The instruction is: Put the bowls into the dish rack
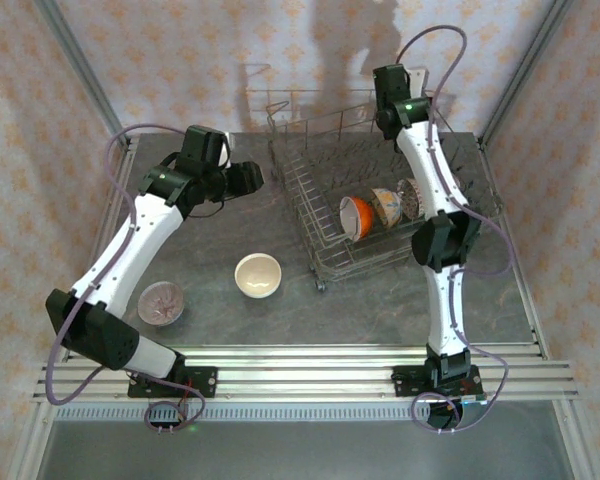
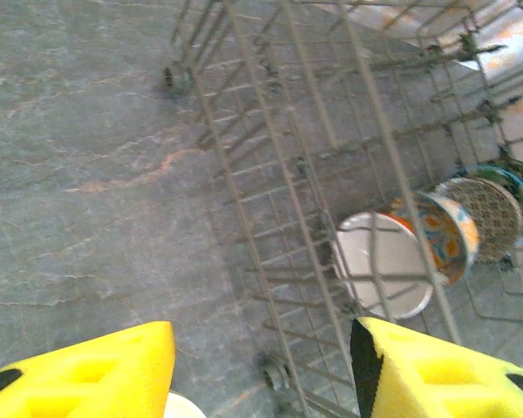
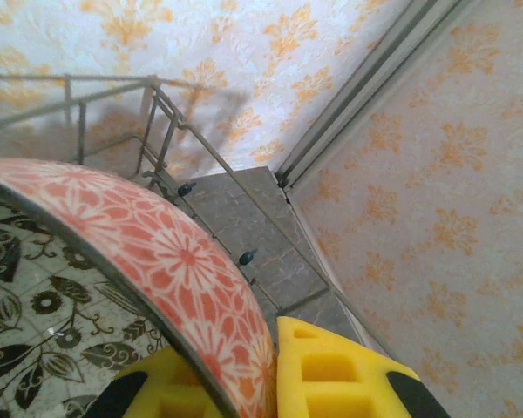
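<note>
Between the yellow pads of my right gripper, a coral floral bowl is sitting clamped by its rim, one pad lying against the black-leaf inside and the other against the outside. I am holding it up over the far end of the dish rack, whose top wires are showing just beyond the bowl's edge, with the wallpapered corner behind. Down in the rack's near half, at least four bowls are already standing on edge in a row among the tines: an orange one with a white inside, then two patterned ones and more leaning beside it. Out on the table, a cream bowl and a pink-brown bowl are lying mouth up, well apart from the rack and waiting their turn. My left gripper is hovering beside the rack's left wall with its pads spread and nothing between them. I am judging the step in hand to be the placing of this coral bowl, with two more to fetch afterwards. The next move is calling for a careful descent past the top wire, tipping the bowl on edge so its rim is slipping between two free tines beyond the standing row, and letting go only once the tines are bearing it. The left arm, being empty, is looking free to go for the cream bowl, the nearer of the two.
</note>
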Controlling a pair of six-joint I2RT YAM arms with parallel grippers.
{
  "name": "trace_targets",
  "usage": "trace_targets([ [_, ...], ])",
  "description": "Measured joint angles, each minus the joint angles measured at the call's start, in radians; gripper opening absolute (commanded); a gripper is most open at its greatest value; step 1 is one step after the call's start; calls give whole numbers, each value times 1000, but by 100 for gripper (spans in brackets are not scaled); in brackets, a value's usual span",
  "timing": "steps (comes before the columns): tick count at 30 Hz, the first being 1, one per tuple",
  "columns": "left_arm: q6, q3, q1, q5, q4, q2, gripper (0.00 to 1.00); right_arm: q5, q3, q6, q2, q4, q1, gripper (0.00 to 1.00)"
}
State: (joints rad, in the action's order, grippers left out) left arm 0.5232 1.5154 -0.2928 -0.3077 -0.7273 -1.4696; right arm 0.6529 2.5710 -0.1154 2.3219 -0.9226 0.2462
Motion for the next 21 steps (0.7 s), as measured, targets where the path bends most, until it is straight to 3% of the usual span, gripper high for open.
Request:
trace_targets([
  [6, 2, 10, 55, -3, 37, -81, 56, 41, 45, -78, 130, 45, -37, 0],
  [21, 2, 66, 80, -22, 37, -201, 56, 92, 45, -175, 169, 185, -137, 0],
])
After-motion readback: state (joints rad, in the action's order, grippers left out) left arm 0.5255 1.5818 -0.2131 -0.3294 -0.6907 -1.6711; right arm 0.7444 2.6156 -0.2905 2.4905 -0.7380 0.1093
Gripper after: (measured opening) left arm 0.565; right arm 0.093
